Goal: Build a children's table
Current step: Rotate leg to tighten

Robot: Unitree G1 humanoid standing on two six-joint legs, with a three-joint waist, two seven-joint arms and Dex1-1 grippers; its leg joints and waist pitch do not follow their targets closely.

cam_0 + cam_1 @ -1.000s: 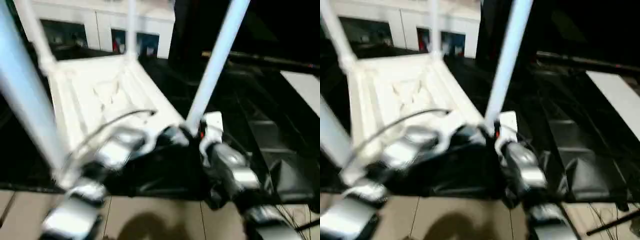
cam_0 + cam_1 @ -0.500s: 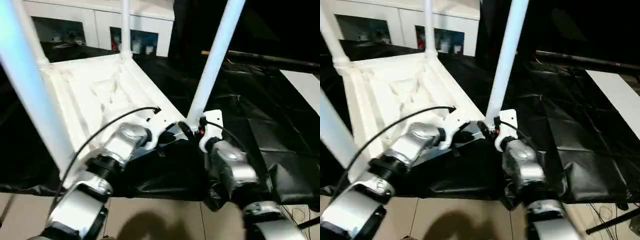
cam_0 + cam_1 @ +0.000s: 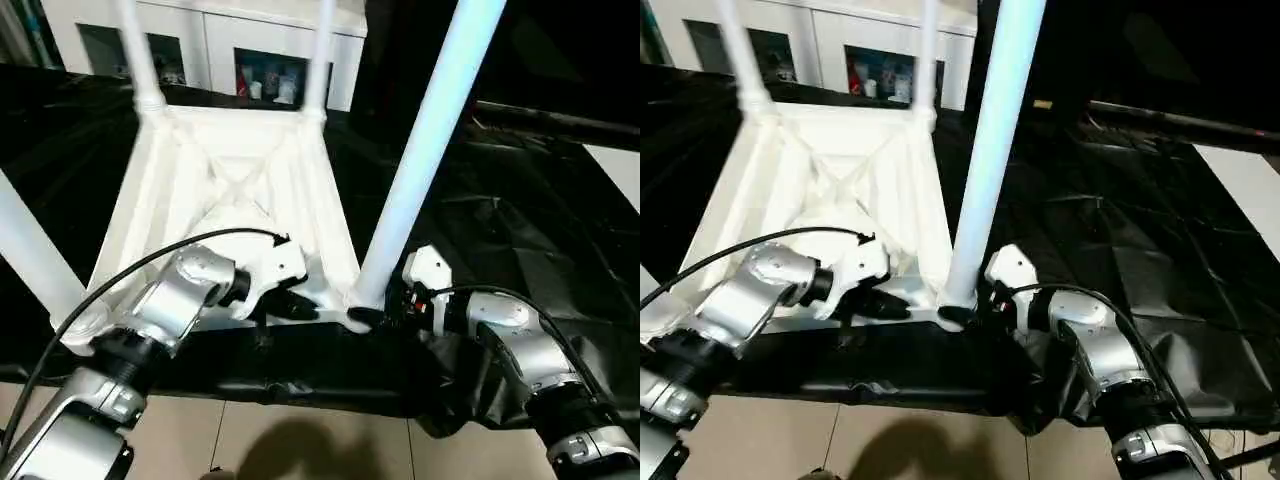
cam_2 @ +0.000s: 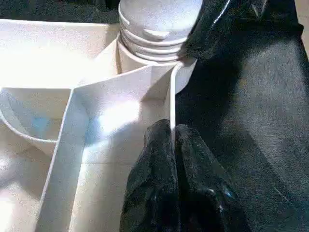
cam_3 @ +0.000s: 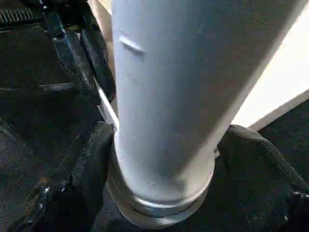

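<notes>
The children's table [image 3: 235, 190] lies upside down on the black-draped counter [image 3: 520, 230], its ribbed underside facing up and its four legs pointing up. All four legs are cut off by the top or side edge of the picture, so their ends cannot be seen. The near right leg [image 3: 425, 150] stands in its corner socket at about 5 o'clock of the table top. The near left leg [image 3: 30, 255] is at about 8 o'clock and partly cut off by the side edge. The left pincer [image 3: 300, 308] has its two black fingers [image 4: 164, 188] pressed together on the thin white wall of the near rim, just beside that right corner socket. The right pincer [image 3: 970, 312] is clamped around the bottom of the near right leg, one black finger [image 5: 79, 188] on each side. Its tips are partly hidden behind the leg. Far back, at 12 o'clock, stands a white cabinet [image 3: 260, 60] with glass doors; the small things inside are too tiny to make out.
</notes>
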